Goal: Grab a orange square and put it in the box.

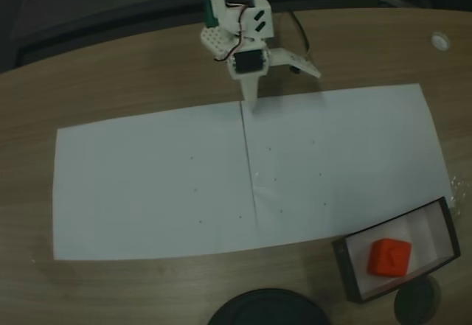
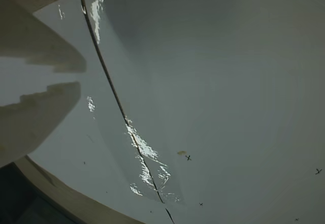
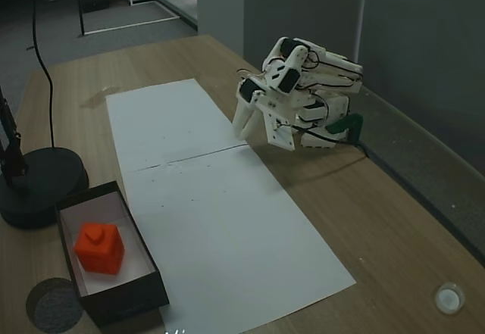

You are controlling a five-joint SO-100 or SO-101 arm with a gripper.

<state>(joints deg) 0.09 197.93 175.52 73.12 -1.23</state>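
One orange square (image 3: 99, 247), one box (image 3: 144, 285), two white paper sheets (image 3: 227, 228) on one counter (image 3: 394, 228), two round black discs (image 1: 267, 309), and one small white cap (image 3: 449, 298).

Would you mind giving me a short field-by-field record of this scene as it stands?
orange square: inside the box, resting on its white floor
box: at the table's near right corner in a fixed view
pincer: open, empty, folded back at the paper's far edge
white paper: two sheets meeting at a seam
task: appears done
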